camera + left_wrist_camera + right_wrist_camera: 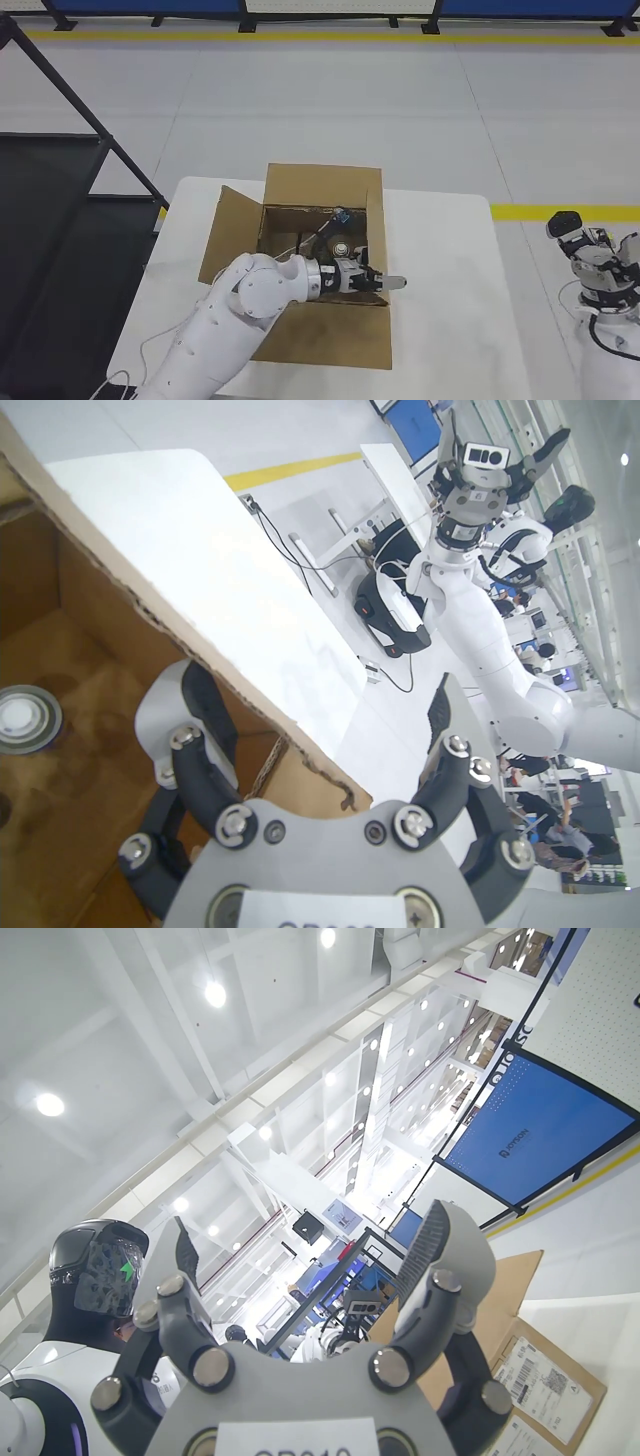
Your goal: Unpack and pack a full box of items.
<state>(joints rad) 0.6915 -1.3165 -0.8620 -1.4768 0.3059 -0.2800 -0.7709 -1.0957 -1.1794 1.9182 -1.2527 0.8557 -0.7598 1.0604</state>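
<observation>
While my left tool (320, 680) sat spread wide astride a side wall of the box (325, 185), a round grey item (25, 720) lay on the box floor near it. I judged it rigid and light, best pinched across its rim. My right tool (307, 1220) hung with fingers apart, beside the bench (440, 300).
</observation>
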